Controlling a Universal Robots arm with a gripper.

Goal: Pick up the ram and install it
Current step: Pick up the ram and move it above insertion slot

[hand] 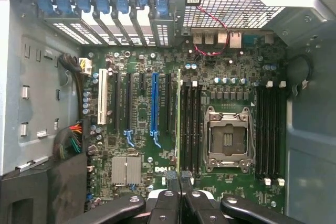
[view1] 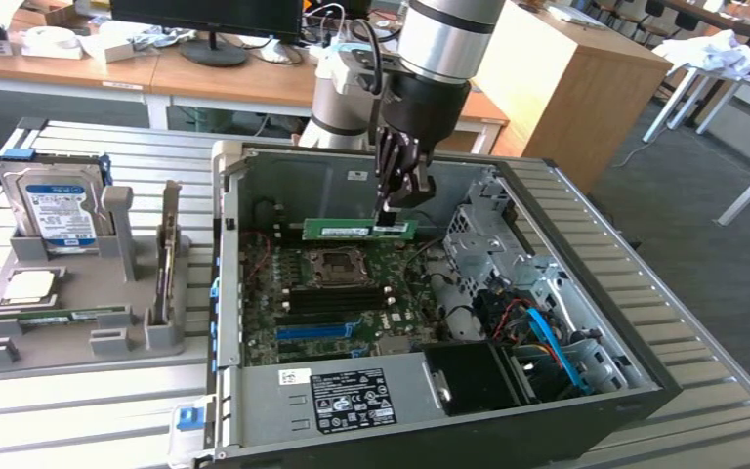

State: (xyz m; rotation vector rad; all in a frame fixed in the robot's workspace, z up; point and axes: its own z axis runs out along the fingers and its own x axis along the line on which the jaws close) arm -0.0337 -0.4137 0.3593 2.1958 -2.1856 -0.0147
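The long, slim green circuit-board ram (view1: 347, 230) with a white label hangs level above the green motherboard (view1: 294, 293), one end clamped between the black metal gripper's (view1: 396, 219) fingers.

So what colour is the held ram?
The ram is green with a white label, clearest in the exterior view.

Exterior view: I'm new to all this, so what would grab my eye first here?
A silvery arm reaches down into the open computer case, its claw pinching the ram, a green stick held level above the motherboard. On the exterior view's left, a hard drive stands upright in a grey holder.
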